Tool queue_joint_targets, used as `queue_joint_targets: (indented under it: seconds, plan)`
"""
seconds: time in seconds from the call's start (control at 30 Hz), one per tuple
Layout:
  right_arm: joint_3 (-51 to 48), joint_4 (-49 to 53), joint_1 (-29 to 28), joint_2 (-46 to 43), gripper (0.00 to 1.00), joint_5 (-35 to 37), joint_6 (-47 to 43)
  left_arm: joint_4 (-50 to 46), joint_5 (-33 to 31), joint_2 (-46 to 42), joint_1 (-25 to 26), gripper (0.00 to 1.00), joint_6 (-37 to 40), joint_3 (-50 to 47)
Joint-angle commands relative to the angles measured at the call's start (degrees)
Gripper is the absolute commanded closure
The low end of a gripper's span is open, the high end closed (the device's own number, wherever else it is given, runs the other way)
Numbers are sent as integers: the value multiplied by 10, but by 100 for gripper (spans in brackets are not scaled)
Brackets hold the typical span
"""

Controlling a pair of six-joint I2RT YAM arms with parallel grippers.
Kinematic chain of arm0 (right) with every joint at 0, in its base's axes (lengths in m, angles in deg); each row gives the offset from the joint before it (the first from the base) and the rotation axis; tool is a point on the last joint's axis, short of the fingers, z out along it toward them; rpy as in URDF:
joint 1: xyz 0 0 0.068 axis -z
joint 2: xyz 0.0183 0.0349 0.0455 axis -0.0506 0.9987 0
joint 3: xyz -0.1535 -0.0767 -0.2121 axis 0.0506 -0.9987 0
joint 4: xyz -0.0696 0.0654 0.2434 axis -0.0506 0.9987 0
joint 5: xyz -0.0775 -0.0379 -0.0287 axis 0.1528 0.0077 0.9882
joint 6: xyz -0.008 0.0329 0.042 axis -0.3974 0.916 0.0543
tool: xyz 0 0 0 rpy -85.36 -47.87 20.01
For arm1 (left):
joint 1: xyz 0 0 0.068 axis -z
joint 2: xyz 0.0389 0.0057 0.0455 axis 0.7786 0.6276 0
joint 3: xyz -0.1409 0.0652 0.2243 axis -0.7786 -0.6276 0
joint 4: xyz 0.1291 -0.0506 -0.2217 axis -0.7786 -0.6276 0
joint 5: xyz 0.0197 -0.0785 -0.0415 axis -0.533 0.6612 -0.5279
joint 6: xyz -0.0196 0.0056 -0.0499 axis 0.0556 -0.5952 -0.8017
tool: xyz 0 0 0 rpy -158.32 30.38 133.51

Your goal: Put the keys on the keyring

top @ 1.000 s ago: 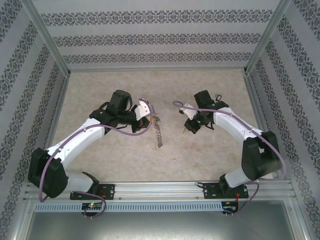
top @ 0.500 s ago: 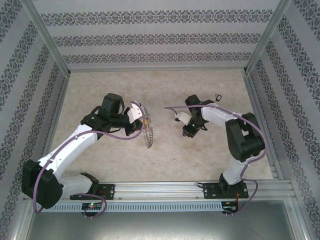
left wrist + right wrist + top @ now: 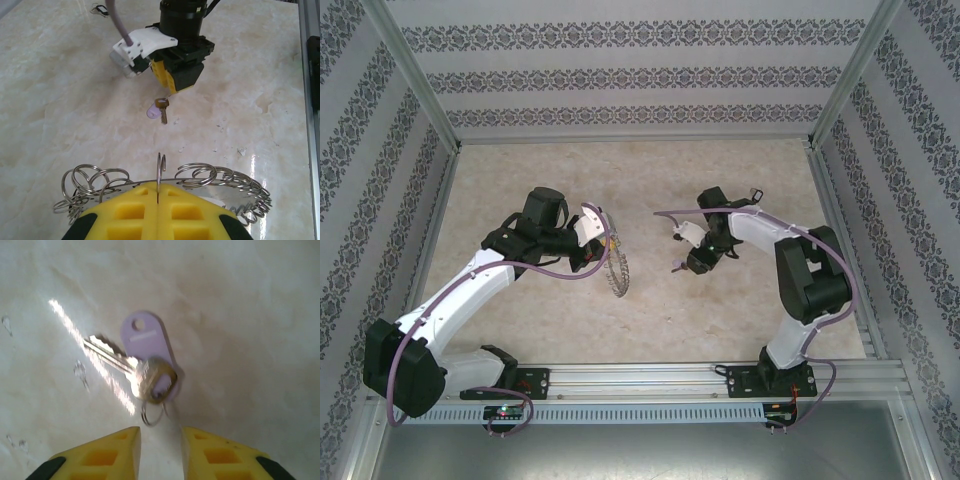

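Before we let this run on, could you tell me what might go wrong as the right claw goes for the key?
The key lies flat on the table, overlapping its lilac tag, so the open right claw may skid off or grab only the tag. The left claw pinches the big ring by its thin edge, so it may twist or slip during threading.

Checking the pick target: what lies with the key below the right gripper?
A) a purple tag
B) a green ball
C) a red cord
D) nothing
A: a purple tag lies under the key, just ahead of the open right gripper.
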Motion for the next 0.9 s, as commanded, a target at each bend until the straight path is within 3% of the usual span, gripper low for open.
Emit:
queue_joint_targets:
  seconds: [0.0,0.17,0.5,0.7,0.87]
  plan:
    - [-21,9,11,-23,66,-26,-26,2,18,-7,-8,100,-2,0]
    - [-29,8,-4,-20,58,-33,-60,1,18,-7,-7,100,0,-2]
    - [-58,-53,-14,-27,58,5,-142,-3,17,-7,-8,100,4,-1]
    - [-59,-73,-21,-22,62,10,-176,-4,18,-5,-8,100,9,-2]
    - [-46,-78,-24,2,73,38,-185,-5,18,-1,-9,100,13,-1]
